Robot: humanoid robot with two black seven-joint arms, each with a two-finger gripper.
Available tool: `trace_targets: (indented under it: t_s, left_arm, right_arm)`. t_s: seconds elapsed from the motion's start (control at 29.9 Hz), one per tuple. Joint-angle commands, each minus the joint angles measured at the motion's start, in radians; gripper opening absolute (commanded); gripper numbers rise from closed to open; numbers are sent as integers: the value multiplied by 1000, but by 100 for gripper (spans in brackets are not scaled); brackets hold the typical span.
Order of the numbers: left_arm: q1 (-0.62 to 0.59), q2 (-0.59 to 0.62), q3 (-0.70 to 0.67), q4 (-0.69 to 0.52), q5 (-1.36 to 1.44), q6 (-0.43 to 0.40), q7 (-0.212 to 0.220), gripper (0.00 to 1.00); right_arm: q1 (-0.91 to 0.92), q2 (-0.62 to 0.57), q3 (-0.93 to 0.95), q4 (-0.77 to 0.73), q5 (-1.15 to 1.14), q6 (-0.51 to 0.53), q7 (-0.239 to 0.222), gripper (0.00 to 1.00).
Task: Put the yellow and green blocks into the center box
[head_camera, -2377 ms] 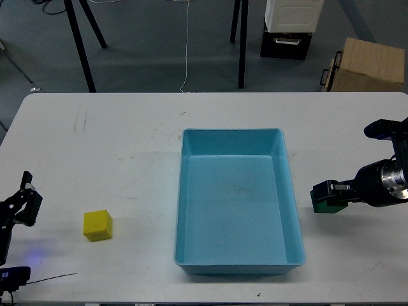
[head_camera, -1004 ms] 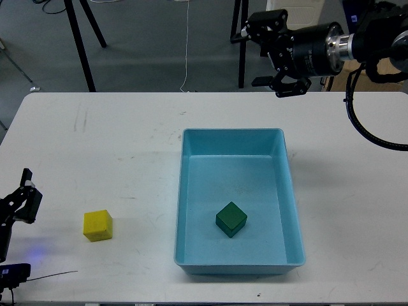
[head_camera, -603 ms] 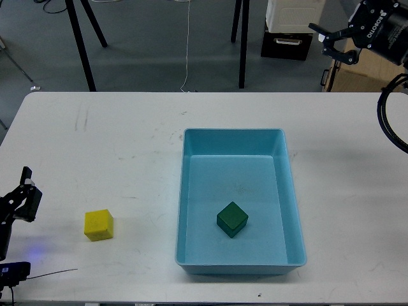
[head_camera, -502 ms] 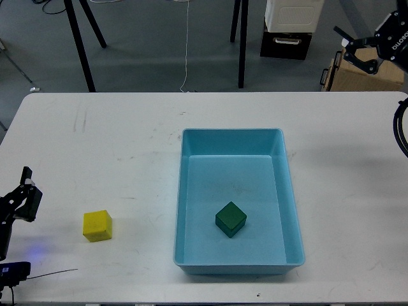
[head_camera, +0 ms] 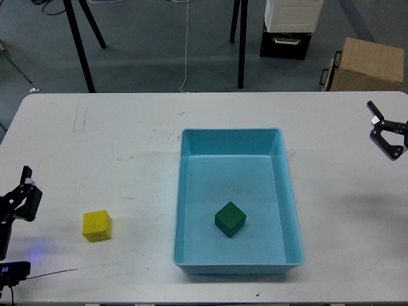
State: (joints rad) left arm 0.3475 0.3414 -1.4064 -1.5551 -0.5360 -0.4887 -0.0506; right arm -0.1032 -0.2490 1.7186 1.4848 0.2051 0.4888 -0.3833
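Since half a second earlier the right gripper [head_camera: 386, 135] had dropped from the top right corner of the head view to the right edge at about three o'clock, above the white table [head_camera: 127, 146]. Only its far end showed there — two dark fingers spread apart with nothing between them, released and empty; the arm behind it lay outside the view.

The left gripper [head_camera: 20, 199] sat low at the left edge, near eight o'clock, a small dark shape angled up and to the right. Whether its fingers were parted or closed I could not tell.

The green block [head_camera: 230, 218] lay inside the light-blue tray [head_camera: 182, 191], on the tray floor a little toward six o'clock from the tray's middle, turned cornerwise and clear of every wall. The yellow block [head_camera: 97, 225] rested on the table well to the tray's nine o'clock side, apart from it, and near the left gripper without touching it.

Beyond the table's far edge, at about one o'clock, stood a white-and-black crate [head_camera: 291, 25] and a tan wooden cabinet [head_camera: 368, 65].
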Motion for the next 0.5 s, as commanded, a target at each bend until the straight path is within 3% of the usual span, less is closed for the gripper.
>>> trace_targets:
  t_s: [0.0,0.13,0.17,0.33,0.47]
  left_arm:
    - [-4,-5,-16,-11,-41,0,-37,100]
    - [-8,1,-17,-16,-128,0,-196,100]
    - [-16,1,-20,-16,-128,0,-213,100]
    - [-47,1,-62,-6,-131,0,-227,100]
    - [-137,2,-51,62,-95,0,-221,100]
  right_arm:
    - [-3,4,-2,0,-3,-6,1,100]
    - [-1,-12,-13,3,-12,-61,0,100]
    - [-1,-13,-16,6,-12,-71,0,100]
    - [-10,-6,-27,40,-16,-127,0,100]
    - [-16,-9,-25,64,-46,-159,0,100]
